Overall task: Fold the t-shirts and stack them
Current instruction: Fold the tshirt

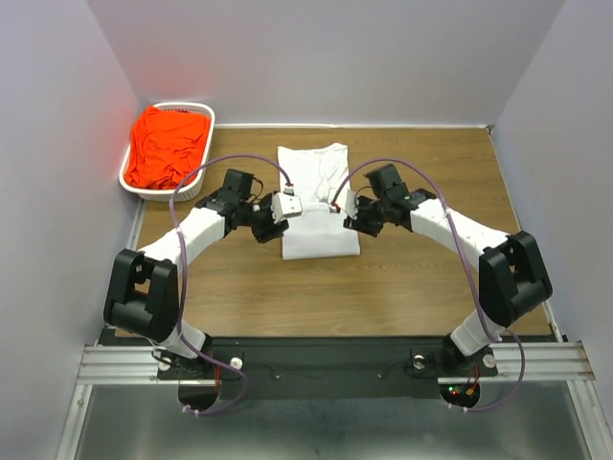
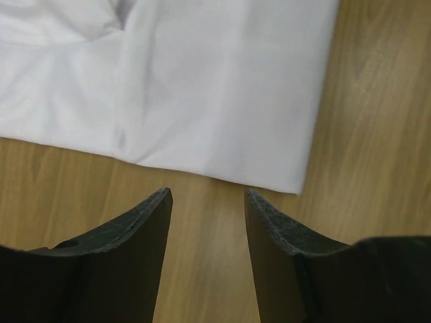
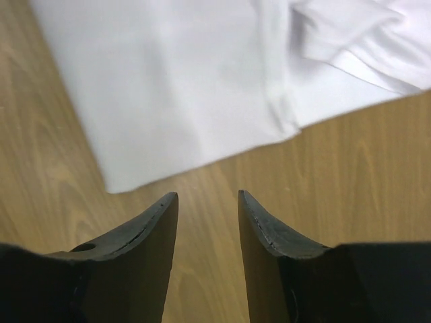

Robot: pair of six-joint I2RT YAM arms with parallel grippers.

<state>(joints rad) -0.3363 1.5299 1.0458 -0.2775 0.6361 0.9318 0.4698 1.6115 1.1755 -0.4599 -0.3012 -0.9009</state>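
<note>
Orange-red shirt is bunched up in the white basket at the far left, not folded at all, so that one's waiting its turn.

Moving right, the left gripper sits just off the left edge of the white shirt. Its fingers are parted a moderate amount with only bare wood between them, so it's holding nothing. The hem runs right across in front of the fingertips, close but not touching as far as I can tell.

The white shirt itself lies flat in the middle of the table, already narrowed into a strip, with its long axis running near to far and the collar at the far end.

The right gripper mirrors the left on the other side, also parted and empty, cloth edge just ahead of it.

So the shirt sits squarely between the two, neither arm really nearer. My guess is the next fold goes across the long axis, and both grippers need to pick up the near edge first.
</note>
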